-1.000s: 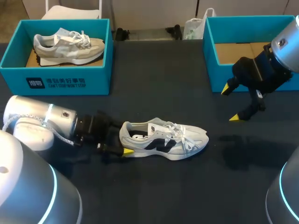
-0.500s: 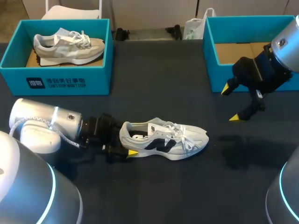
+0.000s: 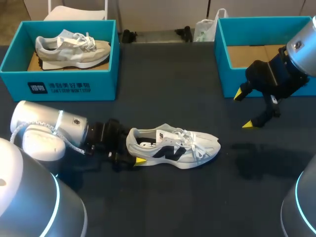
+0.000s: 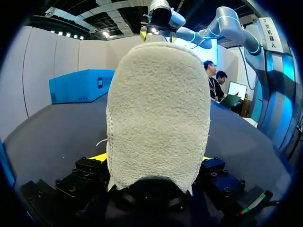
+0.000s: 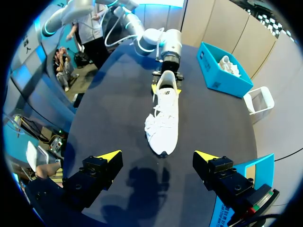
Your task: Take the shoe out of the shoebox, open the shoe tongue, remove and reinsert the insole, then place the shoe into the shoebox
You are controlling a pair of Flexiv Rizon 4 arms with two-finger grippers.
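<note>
A grey and white sneaker (image 3: 173,145) with a dark side logo lies on its sole in the middle of the dark table, toe to the right. My left gripper (image 3: 133,149) is open at its heel, which sits between the fingers; one yellow tip (image 3: 140,160) shows on the near side. In the left wrist view the fuzzy heel (image 4: 158,113) fills the space ahead of the left gripper (image 4: 154,161). My right gripper (image 3: 249,108) hangs open above the table beside the empty right shoebox (image 3: 222,59). From the right gripper (image 5: 156,155) the sneaker (image 5: 163,118) lies ahead.
A teal shoebox (image 3: 61,81) at the back left holds a second grey sneaker (image 3: 71,47). The teal right shoebox shows a bare cardboard floor. Dark table surface lies around the sneaker in front and to the right.
My left gripper has slid a little to the right, further onto the sneaker's heel. The sneaker and the right arm have stayed put.
</note>
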